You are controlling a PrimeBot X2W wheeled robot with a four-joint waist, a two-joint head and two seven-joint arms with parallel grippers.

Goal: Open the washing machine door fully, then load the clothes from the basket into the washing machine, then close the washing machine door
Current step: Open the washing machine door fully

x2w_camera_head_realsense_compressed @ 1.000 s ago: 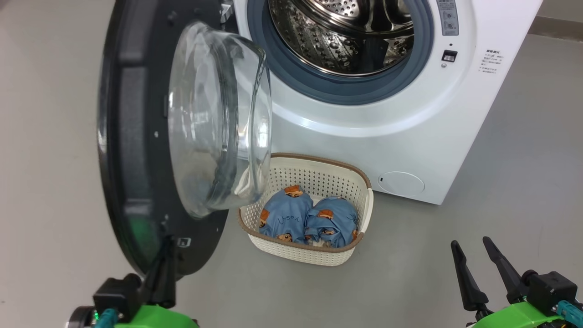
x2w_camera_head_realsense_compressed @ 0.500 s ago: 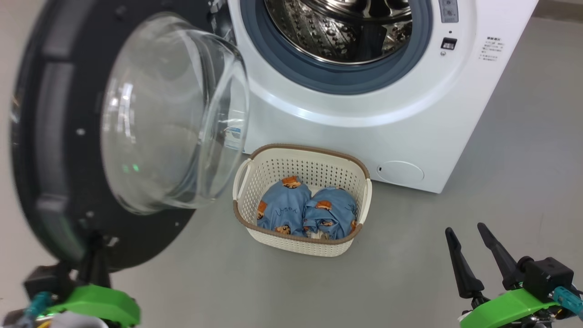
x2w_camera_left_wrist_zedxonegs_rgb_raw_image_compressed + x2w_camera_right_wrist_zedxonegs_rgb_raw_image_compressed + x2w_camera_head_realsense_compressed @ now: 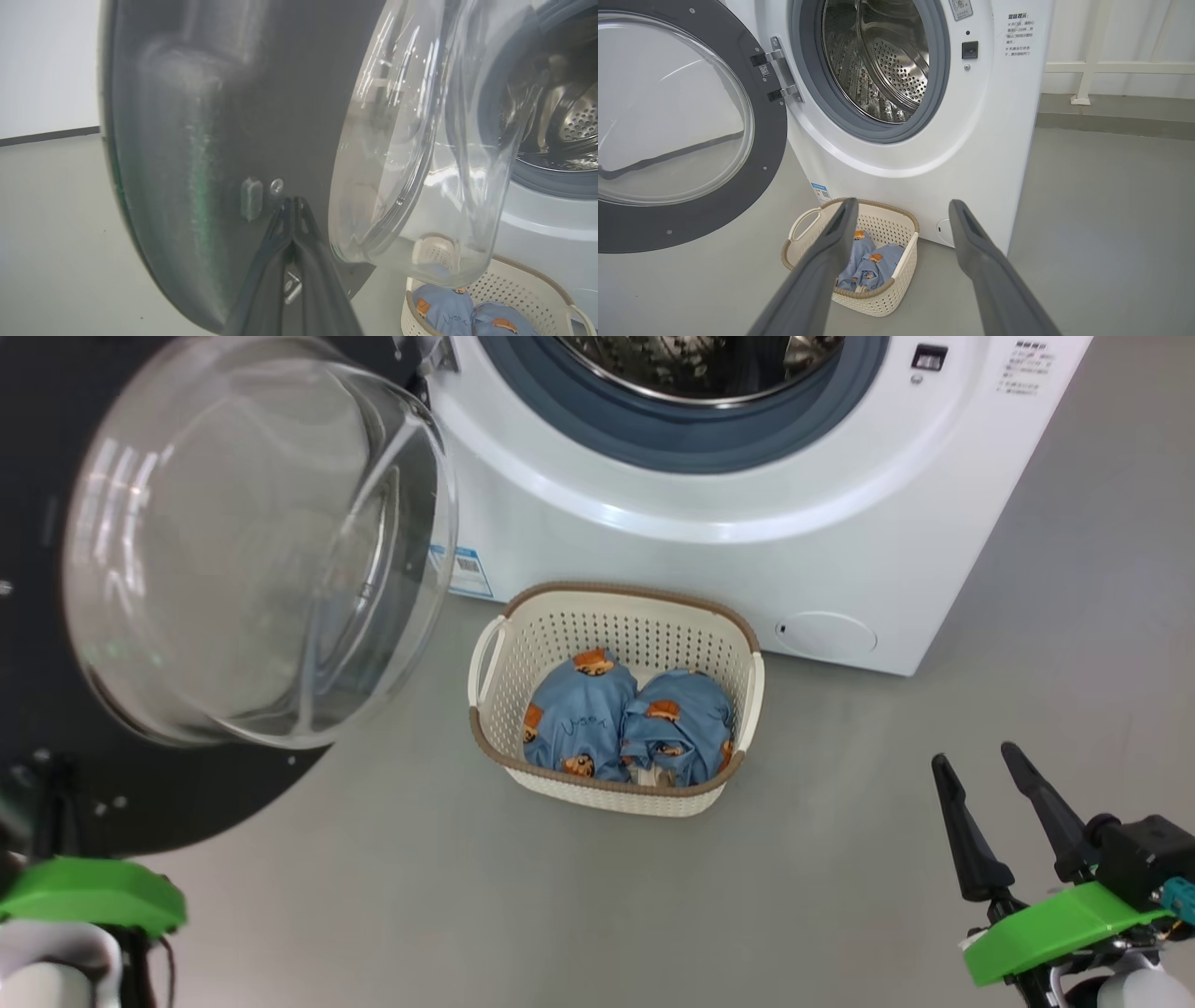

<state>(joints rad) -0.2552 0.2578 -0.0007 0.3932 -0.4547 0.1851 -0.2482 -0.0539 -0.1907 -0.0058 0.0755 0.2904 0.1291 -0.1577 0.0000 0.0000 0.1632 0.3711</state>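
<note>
Washing machine door wide open, swung to left of washing machine, glass bowl bulging outward. Left hand closed, fingers together, gripping nothing, tips at door's black inner face beside small tab. Right hand open, empty, above floor, right of basket. Basket on floor just before machine front. Clothes: two blue bundles side by side inside basket.

Blue clothes with orange-brown figures, cream basket, brown rim.

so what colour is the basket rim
Brown, atop the cream basket; clearest in the head view.
</note>
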